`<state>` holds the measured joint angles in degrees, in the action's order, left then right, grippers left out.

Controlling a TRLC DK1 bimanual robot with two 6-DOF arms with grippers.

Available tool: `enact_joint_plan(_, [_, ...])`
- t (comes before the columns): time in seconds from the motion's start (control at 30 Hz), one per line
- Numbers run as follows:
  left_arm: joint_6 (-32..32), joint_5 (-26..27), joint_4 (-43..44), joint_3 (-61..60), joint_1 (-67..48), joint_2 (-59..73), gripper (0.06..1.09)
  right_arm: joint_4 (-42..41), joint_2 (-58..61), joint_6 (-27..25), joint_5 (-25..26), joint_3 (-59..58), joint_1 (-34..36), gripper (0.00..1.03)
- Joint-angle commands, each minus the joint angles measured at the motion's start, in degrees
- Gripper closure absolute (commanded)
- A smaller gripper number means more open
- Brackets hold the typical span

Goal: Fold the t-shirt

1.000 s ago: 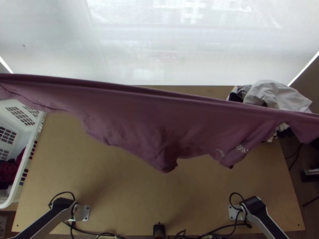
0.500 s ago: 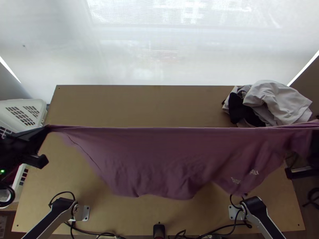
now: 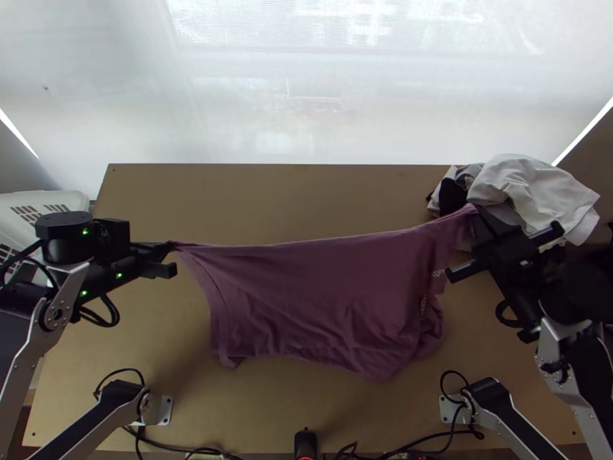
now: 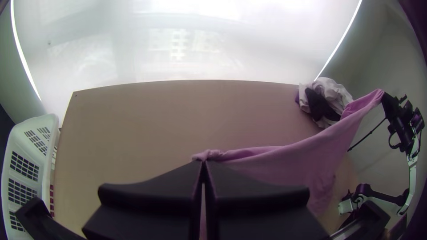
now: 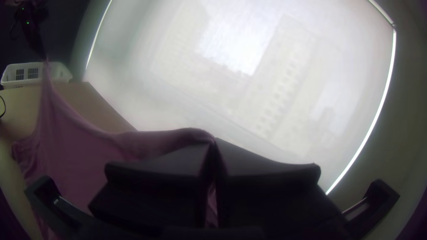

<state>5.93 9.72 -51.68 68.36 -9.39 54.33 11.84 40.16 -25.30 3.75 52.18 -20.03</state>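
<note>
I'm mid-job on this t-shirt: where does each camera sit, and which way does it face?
Top view: high over the table's near edge, looking steeply down; shows both arms, left tool and right tool gripping the t-shirt.
Left wrist view: on that wrist, looking over its shut fingers across the table; right tool farther off.
Right wrist view: on that wrist, facing mostly the bright screen past its own fingers.
Both wrist views share the t-shirt and white basket.

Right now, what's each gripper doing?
Left gripper: closed, fingers pinching one end of the t-shirt.
Right gripper: closed, fingers pinching the opposite end.
</note>
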Motion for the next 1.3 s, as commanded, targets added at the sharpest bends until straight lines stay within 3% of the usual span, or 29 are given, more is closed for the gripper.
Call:
enact_joint_plan(0.0, [-1.54,-3.91,13.01,-5.08,1.65,9.04,1.05,-14.56,14.51,-0.28,-1.11,-4.72,1.4,1.0])
enact_joint_plan(0.27, [-1.72,-9.01,28.74,-3.85,5.43,21.7,1.05,-25.81,33.14,-0.01,-3.66,-0.68,6.06,1.0])
enact_joint_plan(0.53, [-2.77,-13.85,39.55,-1.12,7.54,34.44,1.05,-28.97,49.66,0.43,-4.19,6.7,8.08,1.0])
enact_joint_plan(1.27, [-3.56,-18.59,47.11,13.56,6.58,61.07,1.05,-29.41,78.67,2.36,-4.36,28.76,9.13,1.0])
